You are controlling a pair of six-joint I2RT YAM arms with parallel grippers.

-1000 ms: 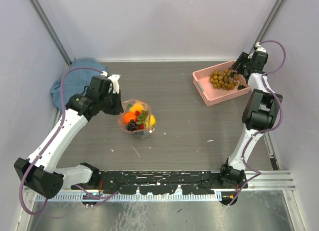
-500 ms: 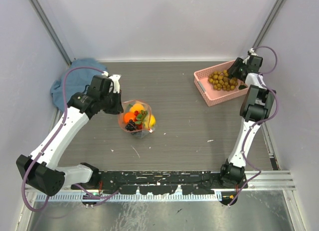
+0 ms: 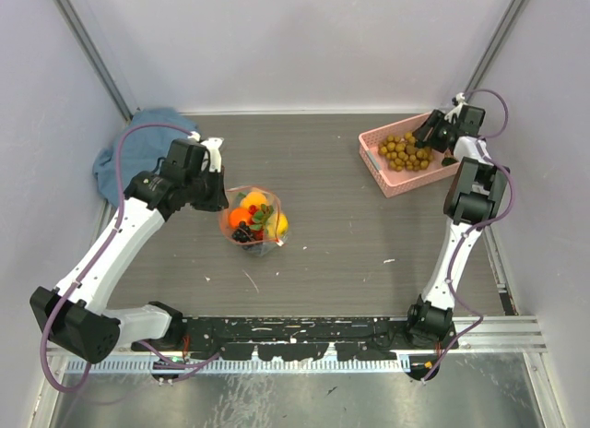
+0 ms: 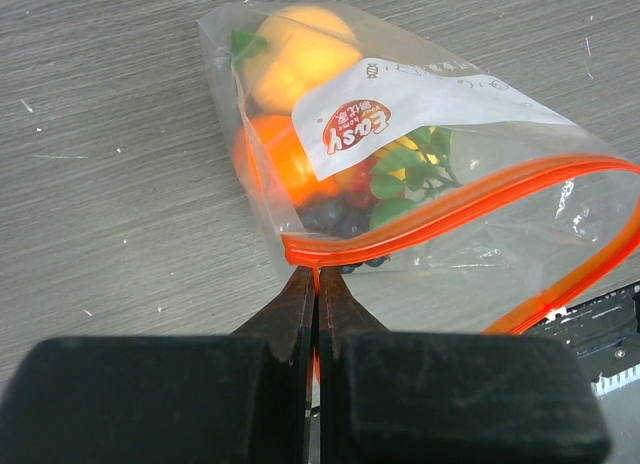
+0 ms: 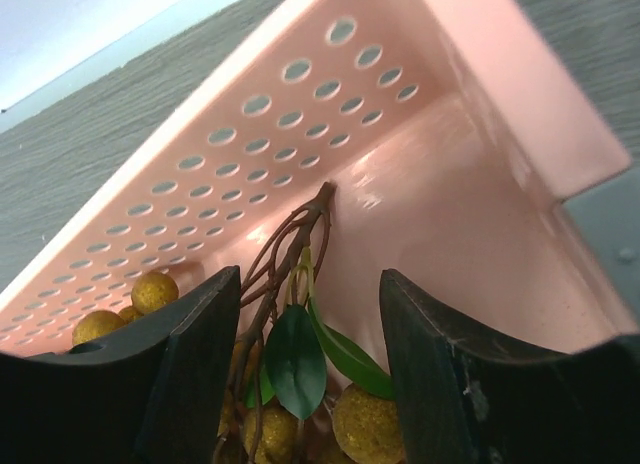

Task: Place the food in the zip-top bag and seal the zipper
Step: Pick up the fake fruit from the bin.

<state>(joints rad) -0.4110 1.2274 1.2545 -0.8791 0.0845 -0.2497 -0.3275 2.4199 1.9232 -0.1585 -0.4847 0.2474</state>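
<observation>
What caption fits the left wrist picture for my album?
The left gripper pinching the zipper corner of the zip-top bag, toy fruits inside, mouth open.

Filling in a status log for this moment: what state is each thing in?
zip-top bag: holding fruits, mouth gaping.
zipper: unsealed, one end pinched.
left gripper: fingers shut on zipper.
right gripper: fingers open astride the longan stem.
longans: lying in pink basket.
blue cloth: crumpled.

Even bright overhead light, soft shadows; glare on the bag plastic; wrist-view fingers close, slightly blurred.
</observation>
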